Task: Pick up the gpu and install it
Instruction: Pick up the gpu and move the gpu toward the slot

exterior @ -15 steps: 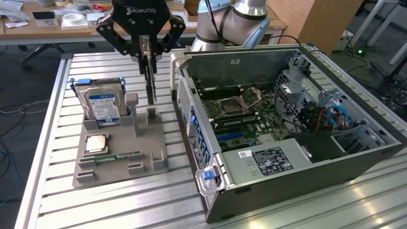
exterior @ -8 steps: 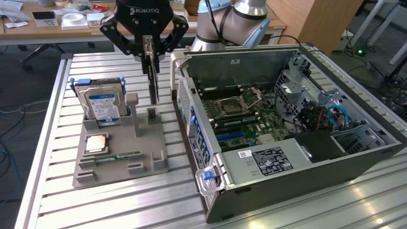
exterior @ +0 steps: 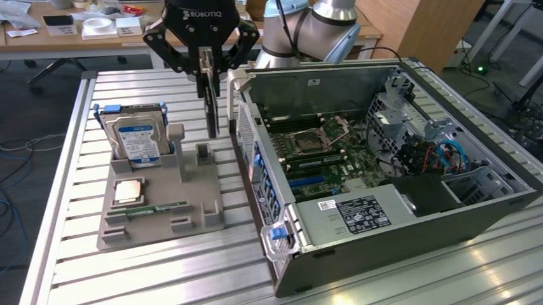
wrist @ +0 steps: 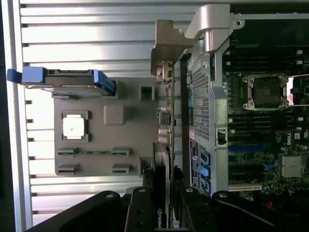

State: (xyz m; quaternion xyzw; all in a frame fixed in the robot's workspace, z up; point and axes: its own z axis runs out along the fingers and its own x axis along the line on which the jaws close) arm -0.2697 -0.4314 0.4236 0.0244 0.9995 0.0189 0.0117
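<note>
The gpu (exterior: 211, 108) hangs edge-on and upright, a thin dark card lifted clear of the grey parts holder (exterior: 199, 213). My gripper (exterior: 206, 67) is shut on its top edge. The card's lower end hovers above the holder's right side, just to the exterior view's left of the open computer case (exterior: 475, 219). In the wrist view the gpu (wrist: 166, 63) runs away from my gripper (wrist: 166, 208), its metal bracket at the far end, between the holder (wrist: 130, 135) and the case wall. The motherboard (exterior: 327, 149) lies exposed inside the case.
On the holder, a silver hard drive (exterior: 136, 140) with a blue label stands upright, and a CPU (exterior: 129, 190) lies flat and a green RAM stick (exterior: 157, 208) stands on its long edge. The slatted metal table (exterior: 127, 279) extends around both. A desk with boxes stands behind.
</note>
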